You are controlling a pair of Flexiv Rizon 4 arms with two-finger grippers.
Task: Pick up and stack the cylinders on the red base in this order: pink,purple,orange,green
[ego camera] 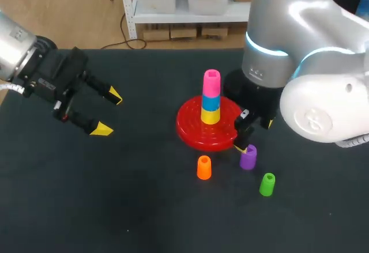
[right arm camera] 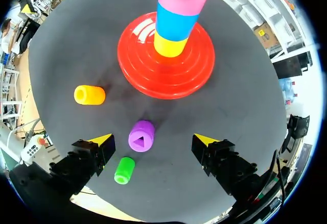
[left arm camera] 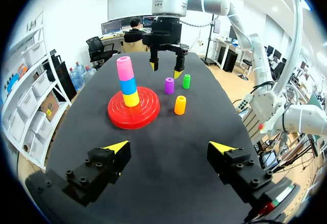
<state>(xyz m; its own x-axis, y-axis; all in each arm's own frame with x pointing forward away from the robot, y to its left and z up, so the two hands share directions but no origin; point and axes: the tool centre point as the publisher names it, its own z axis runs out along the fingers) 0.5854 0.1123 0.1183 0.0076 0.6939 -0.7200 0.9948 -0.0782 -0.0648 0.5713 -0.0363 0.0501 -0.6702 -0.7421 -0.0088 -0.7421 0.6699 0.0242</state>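
The red base [ego camera: 189, 127] holds a stack of yellow, blue and pink cylinder [ego camera: 211, 81] pieces, the pink one on top. Standing just right of the base is the purple cylinder [ego camera: 248, 157], with my right gripper [ego camera: 254, 135] open right over it. In the right wrist view the purple cylinder [right arm camera: 141, 135] shows between the wide-apart fingers of that gripper [right arm camera: 153, 140], untouched. The orange cylinder [ego camera: 204, 167] and green cylinder [ego camera: 267, 184] stand in front of the base. My left gripper [ego camera: 109, 113] hangs open and empty at the far left.
From the left wrist view, the red base [left arm camera: 148, 109], orange cylinder [left arm camera: 180, 105], purple cylinder [left arm camera: 169, 85] and green cylinder [left arm camera: 186, 81] lie ahead of the open left gripper [left arm camera: 170, 147]. The green cylinder [right arm camera: 124, 170] sits near the right gripper's finger. Dark tabletop surrounds everything.
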